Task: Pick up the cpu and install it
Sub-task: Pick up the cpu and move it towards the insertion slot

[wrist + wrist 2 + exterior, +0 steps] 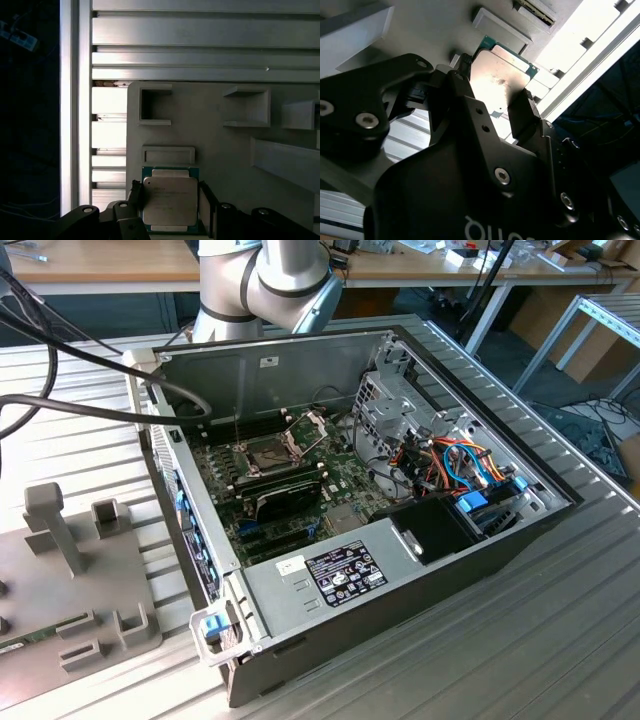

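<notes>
In both wrist views the cpu (170, 201) (502, 75), a small square chip with a dull silver top and a green rim, lies flat between my two black fingers. My gripper (170, 198) (495, 84) is shut on it, one fingertip (136, 196) against one edge and the other against the opposite edge. The chip is at the grey fixture plate (215, 150), just beside a raised rectangular rim; I cannot tell whether it still rests on the plate. In the exterior view the motherboard's socket (268, 452) stands bare, with its silver frame (308, 427) hinged up.
The open computer case (400, 570) lies on a slatted aluminium table (560, 640), with a long black card (285, 498), cables (455, 465) and a power supply (340, 572) inside. The grey fixture plate (70, 580) with raised blocks sits at the exterior view's left. The arm's base (260, 280) rises behind the case.
</notes>
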You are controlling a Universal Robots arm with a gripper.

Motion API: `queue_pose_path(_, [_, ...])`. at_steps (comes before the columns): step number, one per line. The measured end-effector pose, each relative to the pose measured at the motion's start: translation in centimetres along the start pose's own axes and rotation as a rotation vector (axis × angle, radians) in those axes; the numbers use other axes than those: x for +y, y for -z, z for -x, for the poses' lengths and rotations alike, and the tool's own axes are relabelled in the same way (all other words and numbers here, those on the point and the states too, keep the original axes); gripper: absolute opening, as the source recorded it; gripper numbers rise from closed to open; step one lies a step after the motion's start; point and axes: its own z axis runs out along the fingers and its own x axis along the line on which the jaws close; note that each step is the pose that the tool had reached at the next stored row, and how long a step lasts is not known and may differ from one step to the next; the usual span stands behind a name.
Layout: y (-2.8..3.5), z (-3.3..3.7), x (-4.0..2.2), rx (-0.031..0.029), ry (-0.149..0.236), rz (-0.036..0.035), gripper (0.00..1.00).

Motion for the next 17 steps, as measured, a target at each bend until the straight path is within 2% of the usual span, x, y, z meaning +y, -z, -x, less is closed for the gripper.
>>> queue_pose_path(17, [0.55, 0.0, 0.0, 0.0, 0.0, 0.0, 0.55])
